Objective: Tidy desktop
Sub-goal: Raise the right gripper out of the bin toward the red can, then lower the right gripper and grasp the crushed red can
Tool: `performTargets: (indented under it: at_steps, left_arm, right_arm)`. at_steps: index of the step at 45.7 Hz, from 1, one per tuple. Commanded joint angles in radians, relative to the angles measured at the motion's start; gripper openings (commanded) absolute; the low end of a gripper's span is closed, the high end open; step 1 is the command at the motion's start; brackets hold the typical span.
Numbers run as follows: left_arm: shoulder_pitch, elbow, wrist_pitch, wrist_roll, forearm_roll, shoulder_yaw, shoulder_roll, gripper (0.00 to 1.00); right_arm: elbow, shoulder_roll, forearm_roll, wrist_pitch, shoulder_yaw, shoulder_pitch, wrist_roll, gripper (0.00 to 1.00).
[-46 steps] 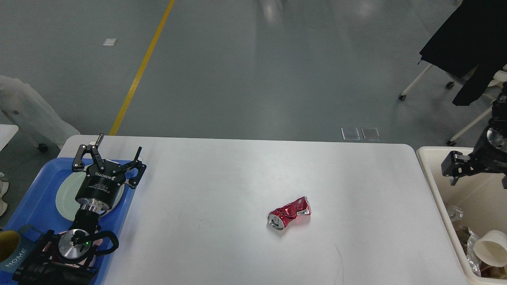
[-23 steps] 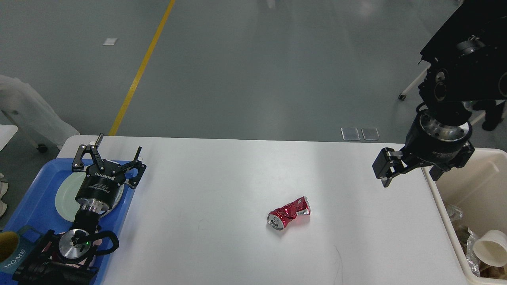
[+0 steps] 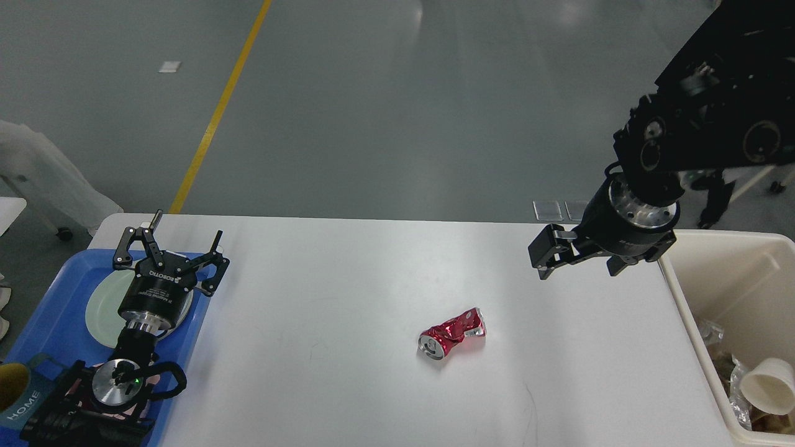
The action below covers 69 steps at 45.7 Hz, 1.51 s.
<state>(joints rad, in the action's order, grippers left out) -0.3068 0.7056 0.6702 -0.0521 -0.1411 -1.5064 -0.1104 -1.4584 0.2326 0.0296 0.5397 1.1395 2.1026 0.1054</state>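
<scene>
The white desktop (image 3: pixel 348 279) fills the lower part of the head view. A crushed red can (image 3: pixel 452 340) lies on its side right of the desktop's middle. My left gripper (image 3: pixel 171 247) is open and empty above the far end of the blue tray (image 3: pixel 43 310) at the desktop's left edge. My right gripper (image 3: pixel 581 262) is open and empty, hovering over the back right of the desktop, up and to the right of the can.
The blue tray holds a pale green plate (image 3: pixel 102 304) and a mug (image 3: pixel 18 391) marked HOME. A cream bin (image 3: pixel 745 273) stands off the desktop's right edge with wrappers and a white cup (image 3: pixel 767 385) inside. Floor and a chair lie beyond.
My right arm has swung left from over the cream bin to over the desktop's back right, nearer the can. The left arm and the can have not moved.
</scene>
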Motion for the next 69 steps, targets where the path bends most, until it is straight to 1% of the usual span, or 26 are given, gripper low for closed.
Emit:
performTargets:
  at_steps: [1,5,8,13,19,22,33,42,49,56,62,68,69]
  left_arm:
    - [0.000,0.000,0.000,0.000,0.000,0.000,0.000,0.97]
    - [0.000,0.000,0.000,0.000,0.000,0.000,0.000,0.97]
    - [0.000,0.000,0.000,0.000,0.000,0.000,0.000,0.97]
    - [0.000,0.000,0.000,0.000,0.000,0.000,0.000,0.97]
    - [0.000,0.000,0.002,0.000,0.000,0.000,0.000,0.97]
    - [0.000,0.000,0.002,0.000,0.000,0.000,0.000,0.97]
    - [0.000,0.000,0.002,0.000,0.000,0.000,0.000,0.97]
    - [0.000,0.000,0.002,0.000,0.000,0.000,0.000,0.97]
    - [0.000,0.000,0.002,0.000,0.000,0.000,0.000,0.97]
    - [0.000,0.000,0.002,0.000,0.000,0.000,0.000,0.97]
    - [0.000,0.000,0.002,0.000,0.000,0.000,0.000,0.97]
    - [0.000,0.000,0.002,0.000,0.000,0.000,0.000,0.97]
    - [0.000,0.000,0.002,0.000,0.000,0.000,0.000,0.97]
  right_arm:
    - [0.104,-0.050,-0.187,-0.067,-0.053,-0.148,0.025,0.96]
    - [0.116,-0.062,-0.292,-0.101,-0.096,-0.193,0.071,0.97]
    - [0.127,-0.062,-0.359,-0.130,-0.150,-0.236,0.085,0.96]
    - [0.142,-0.064,-0.427,-0.228,-0.250,-0.344,0.086,0.97]
    - [0.165,-0.065,-0.433,-0.391,-0.342,-0.476,0.085,1.00]
    - [0.203,-0.067,-0.433,-0.423,-0.362,-0.533,0.085,1.00]
    - [0.326,-0.113,-0.425,-0.443,-0.382,-0.636,0.082,1.00]
    - [0.414,-0.116,-0.416,-0.432,-0.466,-0.759,0.083,1.00]
    - [0.490,-0.160,-0.413,-0.438,-0.484,-0.829,0.083,1.00]
    - [0.638,-0.220,-0.408,-0.439,-0.484,-0.906,0.082,1.00]
    - [0.711,-0.249,-0.407,-0.434,-0.484,-0.955,0.079,1.00]
    - [0.739,-0.257,-0.395,-0.434,-0.488,-0.972,0.077,0.89]
    - [0.741,-0.257,-0.395,-0.434,-0.488,-0.972,0.077,0.85]
